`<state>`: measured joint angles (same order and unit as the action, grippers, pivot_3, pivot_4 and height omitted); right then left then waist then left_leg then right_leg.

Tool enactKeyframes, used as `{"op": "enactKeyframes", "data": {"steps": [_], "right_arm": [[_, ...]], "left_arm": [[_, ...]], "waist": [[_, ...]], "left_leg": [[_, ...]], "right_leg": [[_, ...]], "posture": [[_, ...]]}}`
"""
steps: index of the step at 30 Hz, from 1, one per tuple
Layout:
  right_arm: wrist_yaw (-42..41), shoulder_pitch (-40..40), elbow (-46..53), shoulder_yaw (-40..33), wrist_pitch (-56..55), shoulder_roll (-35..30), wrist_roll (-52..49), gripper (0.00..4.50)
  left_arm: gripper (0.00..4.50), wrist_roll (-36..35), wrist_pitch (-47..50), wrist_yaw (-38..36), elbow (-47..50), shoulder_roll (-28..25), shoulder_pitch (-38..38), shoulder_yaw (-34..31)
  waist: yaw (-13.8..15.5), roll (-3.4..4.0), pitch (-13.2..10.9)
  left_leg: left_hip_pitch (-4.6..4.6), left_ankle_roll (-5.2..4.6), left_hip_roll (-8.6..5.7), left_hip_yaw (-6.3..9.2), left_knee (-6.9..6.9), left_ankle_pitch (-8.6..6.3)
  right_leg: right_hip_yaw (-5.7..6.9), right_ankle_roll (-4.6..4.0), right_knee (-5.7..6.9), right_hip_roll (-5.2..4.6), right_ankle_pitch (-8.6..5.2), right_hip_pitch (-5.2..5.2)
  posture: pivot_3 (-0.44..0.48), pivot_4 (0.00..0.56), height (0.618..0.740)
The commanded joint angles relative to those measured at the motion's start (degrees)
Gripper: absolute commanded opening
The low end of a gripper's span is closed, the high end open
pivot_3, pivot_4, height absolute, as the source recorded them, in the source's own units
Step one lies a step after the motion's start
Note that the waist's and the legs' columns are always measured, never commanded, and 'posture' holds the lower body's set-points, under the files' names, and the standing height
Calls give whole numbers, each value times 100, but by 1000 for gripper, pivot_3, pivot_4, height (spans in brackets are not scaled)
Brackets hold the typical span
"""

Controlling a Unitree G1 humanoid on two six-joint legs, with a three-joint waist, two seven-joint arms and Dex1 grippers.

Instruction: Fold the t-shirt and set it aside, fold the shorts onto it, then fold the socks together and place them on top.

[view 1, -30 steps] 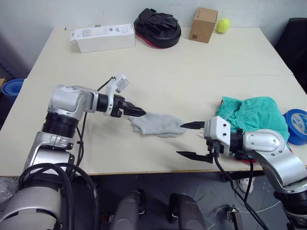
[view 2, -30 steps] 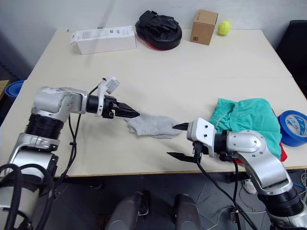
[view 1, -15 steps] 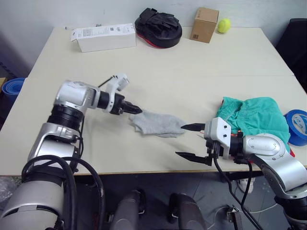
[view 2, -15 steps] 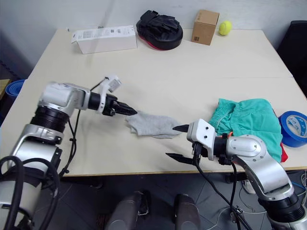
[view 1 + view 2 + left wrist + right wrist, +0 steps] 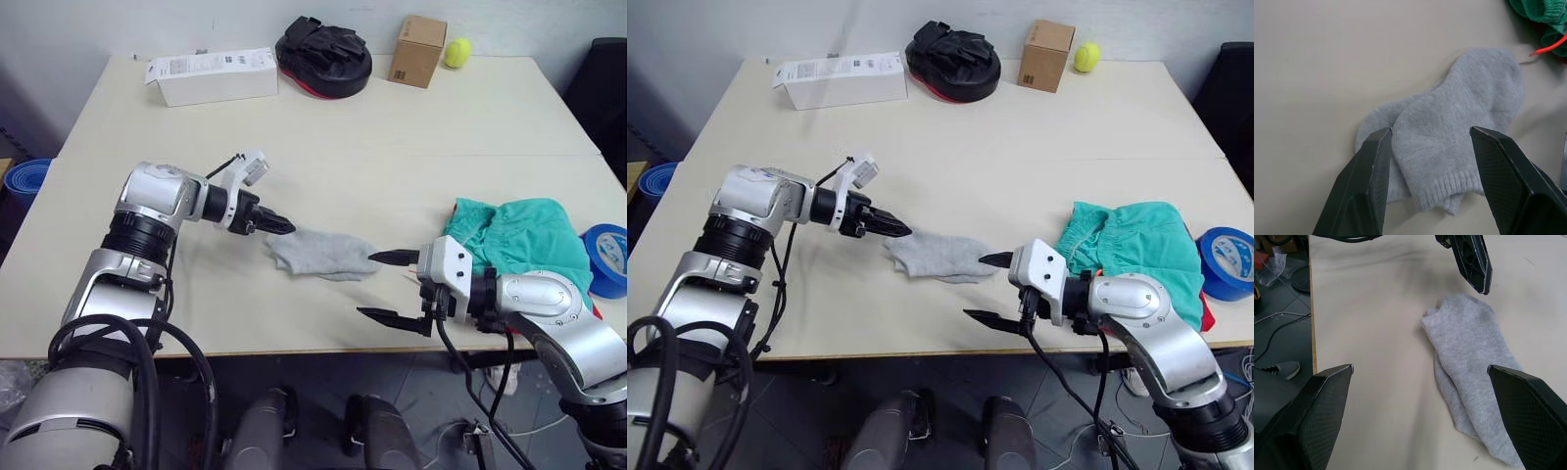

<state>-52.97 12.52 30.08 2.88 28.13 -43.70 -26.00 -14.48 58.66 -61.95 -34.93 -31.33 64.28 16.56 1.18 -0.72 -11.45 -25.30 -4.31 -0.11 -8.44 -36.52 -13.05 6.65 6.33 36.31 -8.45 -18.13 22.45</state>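
Note:
The grey socks (image 5: 318, 253) lie flat near the table's front edge, one overlapping the other. My left gripper (image 5: 285, 227) is at their left end, open; in the left wrist view its fingers (image 5: 1367, 191) stand either side of the socks' (image 5: 1449, 142) cuff end. My right gripper (image 5: 372, 286) hangs open just right of the socks, one fingertip near their toe end. The teal shorts (image 5: 514, 235) lie bunched at the right, with an orange drawstring (image 5: 1547, 46) trailing out. A strip of the red t-shirt (image 5: 1205, 315) peeks from under them.
Along the far edge stand a white box (image 5: 211, 75), a black padded item (image 5: 323, 54), a cardboard box (image 5: 418, 49) and a tennis ball (image 5: 455, 51). A blue tape roll (image 5: 609, 257) lies right of the shorts. The table's front edge runs just below my right gripper.
My left arm's elbow has swung further in over the table while its gripper stayed at the socks' left end. The socks and my right gripper have hardly moved.

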Motion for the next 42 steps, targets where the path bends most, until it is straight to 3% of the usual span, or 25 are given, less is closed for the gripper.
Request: {"op": "enactKeyframes", "data": {"steps": [1,6,7,9,15,16,26,35,42], "right_arm": [[39,-15,238,-187,21,-38,-117,4500],[67,-22,263,-218,67,-25,-120,4500],[70,-26,267,-224,70,-26,-121,4500],[70,-42,272,-230,62,-31,-115,4500],[82,-64,268,-221,30,-34,-79,4500],[85,-62,265,-215,25,-33,-72,4500],[95,-114,263,-196,6,-45,-39,4500],[20,-160,244,-169,-62,-107,51,4500],[28,-236,288,-190,-68,-120,105,4500]], "left_arm": [[2608,140,-111,-63,98,33,-75,100],[2608,339,-292,-148,81,34,-198,317],[2440,378,-310,-140,39,41,-203,337],[2071,439,-376,-150,-21,49,-208,352],[131,422,-301,-360,-106,79,-60,298],[34,429,-305,-407,-128,72,-22,302],[34,661,-416,-901,-701,-36,556,418],[34,1369,-1923,-2131,-1636,-134,847,968],[34,1686,-2809,-1486,-2688,295,1018,587]], "waist": [[-1,0,0],[2,-1,0],[5,-1,0],[5,-1,0],[3,-1,0],[3,-1,0],[2,-1,0],[-1,-1,0],[10,-2,-1]], "left_leg": [[0,0,0,0,-1,0],[1,0,0,1,-6,0],[0,0,1,2,-8,0],[0,-1,1,2,-12,-1],[-1,-2,1,3,-15,-2],[-1,-2,1,3,-16,-2],[-2,-3,2,3,-19,-4],[-3,-2,3,2,-21,-6],[-15,-16,6,7,-44,-19]], "right_leg": [[0,0,3,0,0,0],[-1,0,12,-2,0,3],[-1,0,12,-2,0,3],[-1,0,12,-4,0,2],[-1,0,13,-5,0,2],[-1,0,13,-5,0,3],[0,0,13,-4,0,3],[1,0,11,-5,0,5],[4,-1,11,-11,0,7]], "posture": [[0,150,740],[0,150,740],[0,150,740],[0,150,740],[0,150,740],[0,150,740],[0,150,740],[0,150,740],[0,150,740]]}}
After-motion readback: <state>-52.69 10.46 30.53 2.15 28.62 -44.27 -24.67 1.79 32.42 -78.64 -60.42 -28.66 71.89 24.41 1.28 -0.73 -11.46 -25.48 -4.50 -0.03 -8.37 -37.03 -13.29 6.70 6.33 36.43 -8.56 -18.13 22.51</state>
